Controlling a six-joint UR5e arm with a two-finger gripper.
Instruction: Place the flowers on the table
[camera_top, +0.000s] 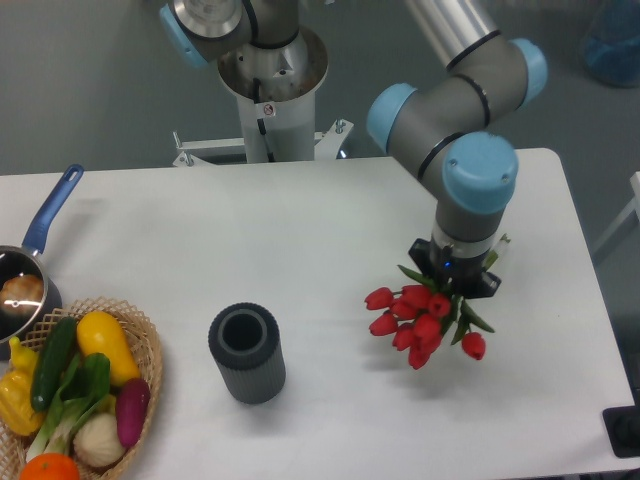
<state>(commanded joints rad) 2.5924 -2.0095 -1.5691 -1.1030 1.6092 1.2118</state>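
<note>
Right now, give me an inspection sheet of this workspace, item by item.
Surface: white table, bare across its middle.
Job's things: red flowers at the gripper, blooms pointing down-left over the right side of the table; whether they touch it cannot be told.
Clutter: grey cylinder upright, open top; wicker basket of vegetables at the front-left corner; blue-handled pot at the left edge.
Grippers: gripper pointing down above the flowers; jaws hidden by the wrist and blooms.
Cables: nothing seen.
Surroundings: robot base behind the table, grey floor, a blue object top right.
</note>
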